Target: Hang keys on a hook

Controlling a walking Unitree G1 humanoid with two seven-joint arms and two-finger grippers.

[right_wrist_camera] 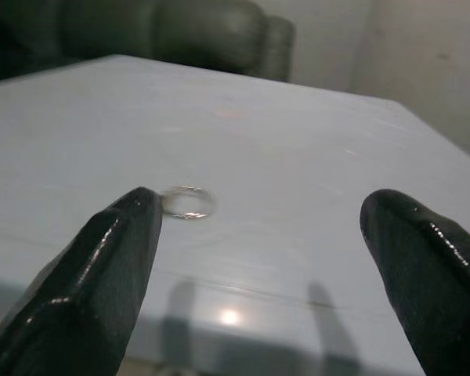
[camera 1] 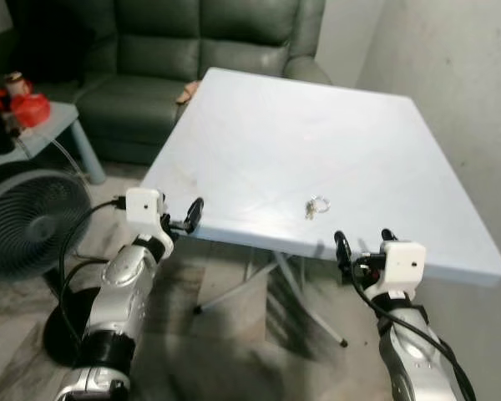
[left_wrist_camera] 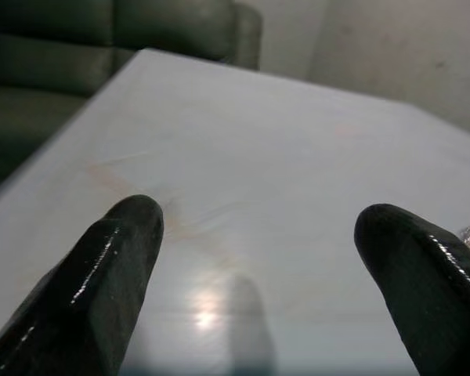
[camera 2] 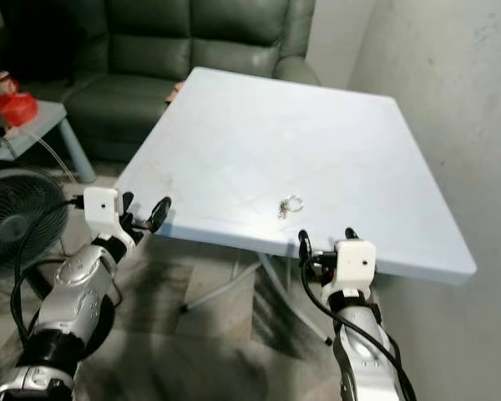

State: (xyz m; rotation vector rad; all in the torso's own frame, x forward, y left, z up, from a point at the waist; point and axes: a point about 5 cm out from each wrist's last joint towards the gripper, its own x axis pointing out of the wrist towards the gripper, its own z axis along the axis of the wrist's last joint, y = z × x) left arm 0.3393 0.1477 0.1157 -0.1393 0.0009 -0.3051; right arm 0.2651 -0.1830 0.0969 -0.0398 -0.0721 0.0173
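Right end effector (camera 1: 364,241): positioned at the near edge of the counter (camera 1: 334,125), fingers spread wide, holding nothing. In the right wrist view, the two black fingers (right_wrist_camera: 102,274) frame the counter surface, with the key ring (right_wrist_camera: 188,202) lying flat on the surface ahead of them, close to one fingertip in the frame but not touching it.

Left end effector (camera 1: 182,217): positioned at the near left corner of the counter, fingers likewise spread wide and empty. The left wrist view looks across the counter top between the two fingers (left_wrist_camera: 102,290); a small bright object shows at the frame edge beside one finger, too cropped to identify.

Task item: the key ring (camera 1: 316,205) rests on the pale blue counter, near its front edge, between the two end effectors and closer to the right one. It is a small metal ring with a small attachment; detail is too fine to resolve further.

Surroundings: a dark green sofa (camera 1: 192,50) stands behind the counter. A floor fan (camera 1: 25,221) sits on the floor to the robot's left. Beyond it, a small side table (camera 1: 54,125) carries a red object (camera 1: 29,109). A plain wall (camera 1: 451,100) runs along the right side.
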